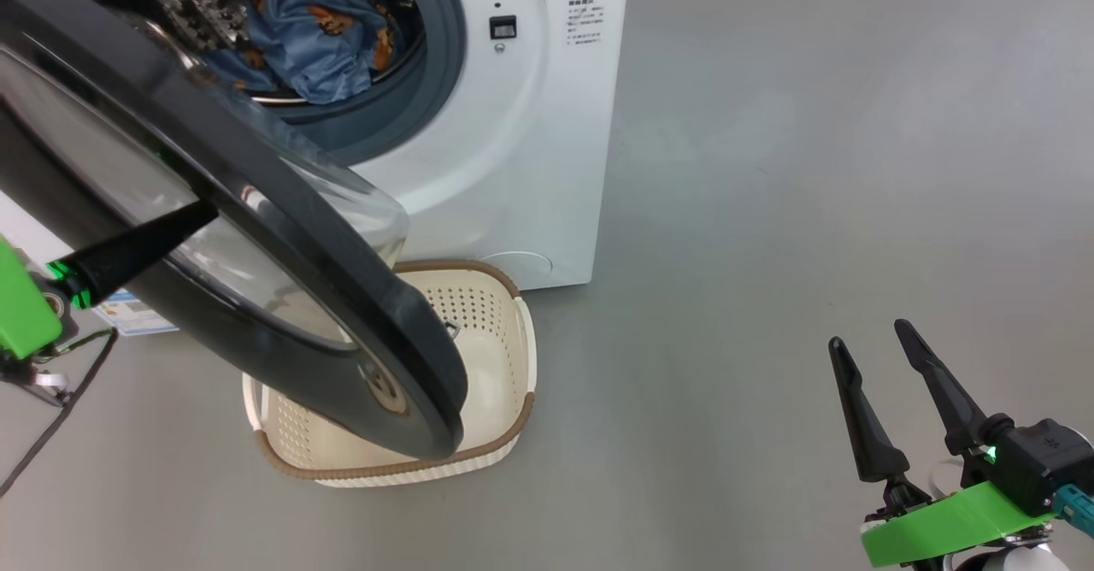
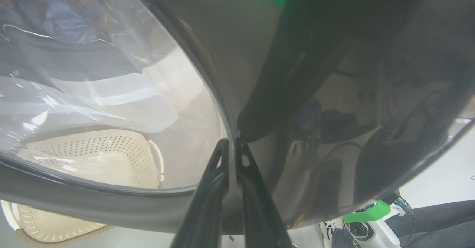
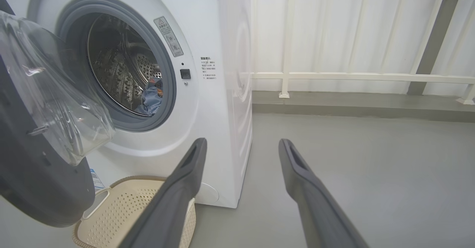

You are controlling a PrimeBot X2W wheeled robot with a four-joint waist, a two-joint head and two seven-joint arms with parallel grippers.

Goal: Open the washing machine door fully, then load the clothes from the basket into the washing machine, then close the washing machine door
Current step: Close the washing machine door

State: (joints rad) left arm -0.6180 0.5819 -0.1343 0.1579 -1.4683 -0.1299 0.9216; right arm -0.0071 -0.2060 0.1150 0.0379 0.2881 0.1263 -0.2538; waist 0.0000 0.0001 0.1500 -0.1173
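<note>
The washing machine (image 1: pixel 530 169) stands with its door (image 1: pixel 410 357) swung partway across the opening, glass bowl facing the drum. The blue bear-print clothes (image 1: pixel 316 32) lie inside the drum, and show in the right wrist view as the clothes (image 3: pixel 152 99). Below the door the basket (image 1: pixel 504 340) sits on the floor, with no fabric visible in the part that shows. My left gripper (image 1: pixel 205 212) is shut, tips touching the door's outer black face (image 2: pixel 259 73) beside the window. My right gripper (image 1: pixel 867 332) hangs open over bare floor, well right of the machine, holding nothing.
Grey floor stretches to the right of the machine. A black cable (image 1: pixel 51 426) hangs from my left gripper at the lower left. In the right wrist view a white railing (image 3: pixel 352 77) and a low step run along the back wall.
</note>
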